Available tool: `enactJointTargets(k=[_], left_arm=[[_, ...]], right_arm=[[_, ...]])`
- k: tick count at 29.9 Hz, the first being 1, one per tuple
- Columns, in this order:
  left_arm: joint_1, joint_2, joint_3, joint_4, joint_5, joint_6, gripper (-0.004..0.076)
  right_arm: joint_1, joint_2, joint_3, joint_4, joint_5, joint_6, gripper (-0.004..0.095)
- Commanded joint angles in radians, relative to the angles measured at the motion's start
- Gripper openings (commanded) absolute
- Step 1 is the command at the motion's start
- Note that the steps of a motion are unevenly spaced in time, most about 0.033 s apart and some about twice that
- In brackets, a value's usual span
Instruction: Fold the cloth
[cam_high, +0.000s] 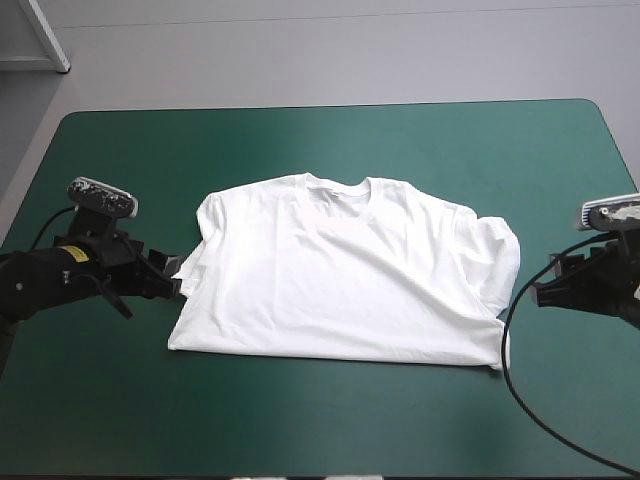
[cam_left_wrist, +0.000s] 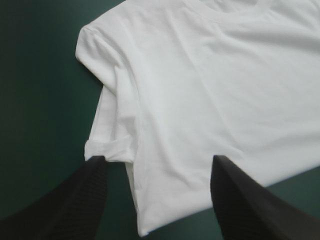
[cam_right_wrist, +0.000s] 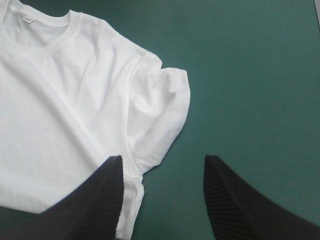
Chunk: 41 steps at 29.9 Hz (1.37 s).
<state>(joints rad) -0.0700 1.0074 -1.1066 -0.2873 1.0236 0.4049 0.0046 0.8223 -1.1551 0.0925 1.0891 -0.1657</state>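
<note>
The white T-shirt (cam_high: 345, 270) lies flat in the middle of the teal-green table, collar toward the far edge, its lower half folded up so the near edge is straight. My left gripper (cam_high: 165, 278) stands open at the shirt's left side, its fingers astride the folded left sleeve (cam_left_wrist: 112, 147) and the near left corner. My right gripper (cam_high: 548, 285) is open just off the shirt's right side. In the right wrist view one finger (cam_right_wrist: 107, 192) overlaps the shirt's right edge, and the puffed right sleeve (cam_right_wrist: 167, 107) lies ahead of it.
Bare teal-green cover (cam_high: 330, 420) rings the shirt on every side. The widest strip is along the left side, and there is open room beyond the collar toward the far edge (cam_high: 330, 125).
</note>
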Motion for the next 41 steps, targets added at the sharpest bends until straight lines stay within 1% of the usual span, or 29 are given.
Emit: enactJointTargets(k=[1,5,8,10,15,17,25,30,33,36,38,39,41], left_arm=[[0.003,-0.078,0.016,-0.034,-0.027,-0.069,0.0417],[0.003,-0.147,0.117,-0.026,-0.051,-0.128,0.0417],[0.003,-0.156,0.207,-0.027,-0.077,-0.142,0.0417],[0.003,-0.152,0.268,-0.027,-0.124,-0.153,0.0417],[0.003,-0.107,0.417,-0.001,-0.293,-0.194,0.0417],[0.003,-0.062,0.445,0.022,-0.322,-0.212,0.0417],[0.003,0.118,0.459,0.025,-0.384,-0.201,0.0417],[0.003,0.199,0.459,0.029,-0.38,-0.164,0.0417],[0.003,0.243,0.459,0.023,-0.371,-0.149,0.0417],[0.003,0.281,0.459,0.021,-0.338,-0.124,0.0409],[0.003,0.295,0.459,0.021,-0.324,-0.105,0.0356],[0.003,0.297,0.459,0.021,-0.323,-0.098,0.0308],[0.003,0.297,0.459,0.021,-0.325,-0.09,0.0183]], right_arm=[[-0.006,-0.057,0.007,0.019,-0.028,0.007,0.0468],[-0.006,-0.116,0.082,0.02,-0.078,0.055,0.0468],[-0.006,-0.151,0.16,0.051,-0.116,0.067,0.0468],[-0.006,-0.156,0.209,0.071,-0.131,0.067,0.0468],[-0.006,-0.152,0.307,0.075,-0.176,0.065,0.0468],[-0.006,-0.152,0.34,0.076,-0.197,0.065,0.0468],[-0.006,-0.152,0.396,0.106,-0.25,0.046,0.0466],[-0.006,-0.152,0.398,0.106,-0.256,0.04,0.0462],[-0.006,-0.152,0.399,0.095,-0.261,0.04,0.0431],[-0.006,-0.152,0.399,0.078,-0.261,0.04,0.0389],[-0.006,-0.152,0.399,0.065,-0.245,0.04,0.0364],[-0.006,-0.152,0.401,0.058,-0.24,0.04,0.0359],[-0.006,-0.152,0.412,0.06,-0.236,0.04,0.0356]])
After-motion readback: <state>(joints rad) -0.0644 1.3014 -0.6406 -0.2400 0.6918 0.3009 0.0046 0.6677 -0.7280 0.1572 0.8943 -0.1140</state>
